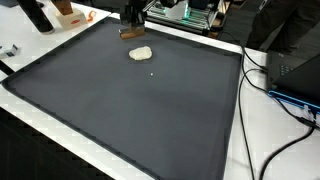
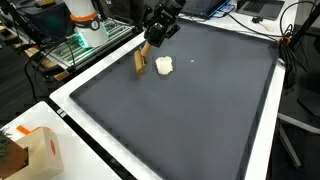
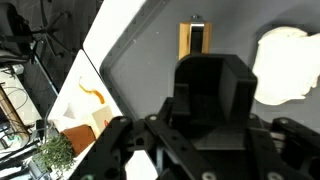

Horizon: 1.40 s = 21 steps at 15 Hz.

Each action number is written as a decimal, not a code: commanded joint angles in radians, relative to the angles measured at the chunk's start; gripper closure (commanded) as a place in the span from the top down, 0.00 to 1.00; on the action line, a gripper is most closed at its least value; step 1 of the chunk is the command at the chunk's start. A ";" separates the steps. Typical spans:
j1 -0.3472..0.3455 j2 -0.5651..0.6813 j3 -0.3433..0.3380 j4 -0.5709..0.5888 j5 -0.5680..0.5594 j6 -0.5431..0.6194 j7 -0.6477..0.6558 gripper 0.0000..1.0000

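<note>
While the black robot gripper [image 2: 150,40] hangs at the upper-left edge of the dark grey mat [image 2: 200,120], a small tan wooden block [image 2: 140,62] is held in its jaws beside a pale doughy lump [image 2: 164,66]; open mat lies below.

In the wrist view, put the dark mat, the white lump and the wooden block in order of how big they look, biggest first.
1. dark mat, which fills part of the view
2. white lump
3. wooden block, clearly narrower than the lump

The block is held above the mat, but the order goes by how big they look.
</note>
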 commanded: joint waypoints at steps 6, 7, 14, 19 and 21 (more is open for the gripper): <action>0.000 -0.013 -0.025 -0.014 0.000 0.068 -0.105 0.24; 0.000 -0.016 -0.027 -0.017 -0.001 0.074 -0.114 0.24; -0.011 -0.047 -0.040 -0.049 0.009 0.141 -0.219 0.24; -0.018 -0.080 -0.049 -0.072 0.014 0.164 -0.291 0.24; -0.023 -0.106 -0.050 -0.093 0.015 0.186 -0.336 0.24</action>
